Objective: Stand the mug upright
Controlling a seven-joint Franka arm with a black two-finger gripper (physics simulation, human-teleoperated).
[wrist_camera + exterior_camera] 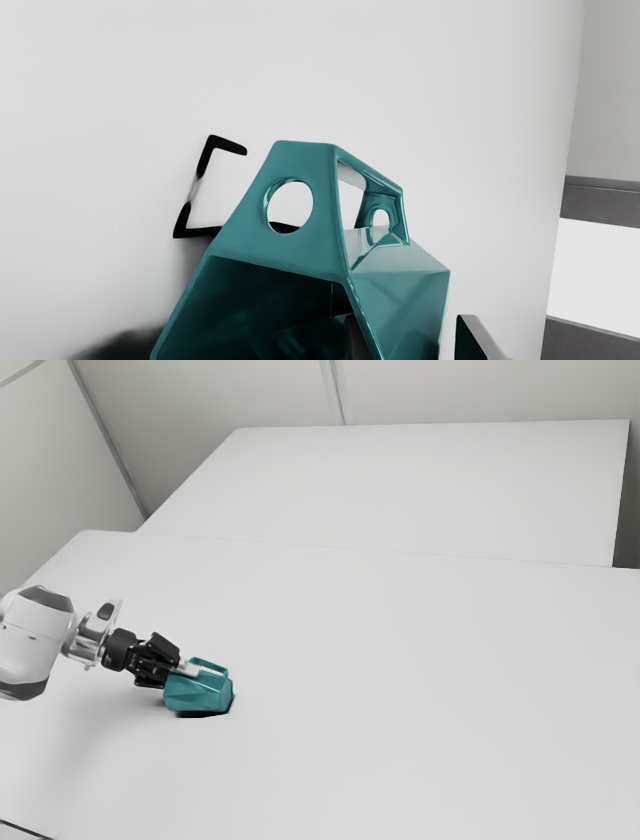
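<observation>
Just ahead of the gripper (178,672), the teal mug (198,693) is lying on its side, not standing, with its open mouth (260,310) facing back toward the hand and its base pointing away. Its handle (305,160), an angular frame with round holes through it, is rising from the side turned up from the table, so it is leaving the mouth free for a finger to enter. One finger (353,341) is reaching inside the mouth, while the other finger (467,342) is standing outside the same wall, with a strip of space showing between it and the mug. So the hand is spread around that wall rather than pinching it, a placing that is probably meant to let the fingers close on the wall and turn the mouth upward. Holding there would make sense, since it is sparing the fingers a reach around the whole faceted body; the slanting faces could, though, let the mug twist if the pinch were shallow. Under the mug, a dark shadow (205,715) is hugging its lower side, which is suggesting that the table (400,680) is bearing its weight. Behind the gripper, the pale arm (35,640) is coming in low from the exterior view's left, its hand pointing along the mug's length, likely because the mouth is opening that way.
</observation>
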